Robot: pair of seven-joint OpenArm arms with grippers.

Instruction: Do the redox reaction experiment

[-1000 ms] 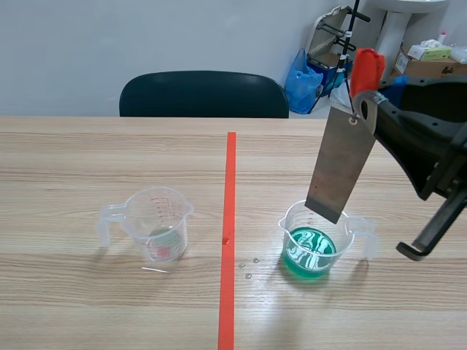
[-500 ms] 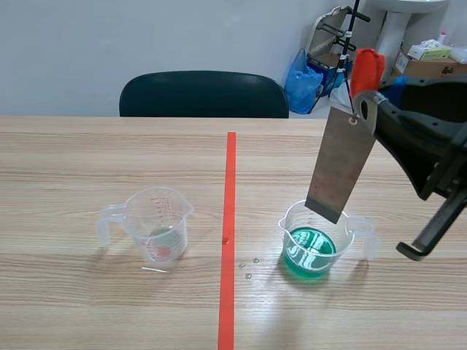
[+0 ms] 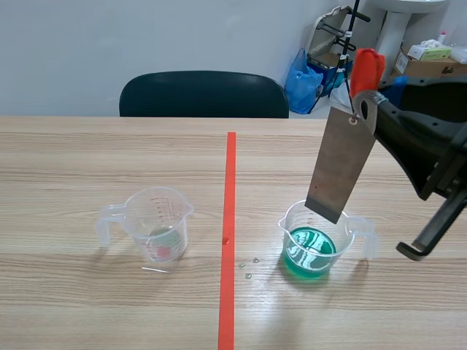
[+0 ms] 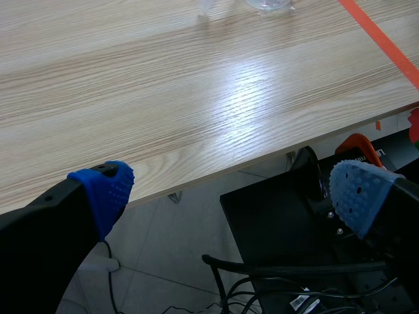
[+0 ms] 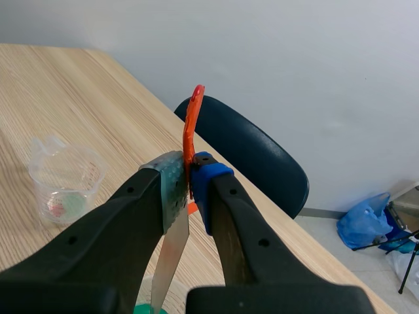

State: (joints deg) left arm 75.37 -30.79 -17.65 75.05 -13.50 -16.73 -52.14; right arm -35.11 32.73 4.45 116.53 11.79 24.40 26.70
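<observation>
Right jaws pinch the flat grey metal strip [image 3: 339, 164] above the clear plastic cup of green liquid [image 3: 315, 240] on the bench [image 3: 109, 146]. Left jaws are spread. A crooked dip could tip the cup.

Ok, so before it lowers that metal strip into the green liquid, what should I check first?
1. Grip: the right gripper is shut on the metal strip, near its orange tab. Ok.
2. Alignment: the strip's lower end hangs over the beaker of green liquid. Ok, as far as both views show.
3. Strip dry: its lower edge appears to be above the liquid. Ok.
4. Beaker upright and holding liquid. Ok.
5. Left gripper open, beyond the table's near edge, away from the beaker. Ok.
6. Spills: small droplets lie on the table beside the beaker. Not ok.
</observation>
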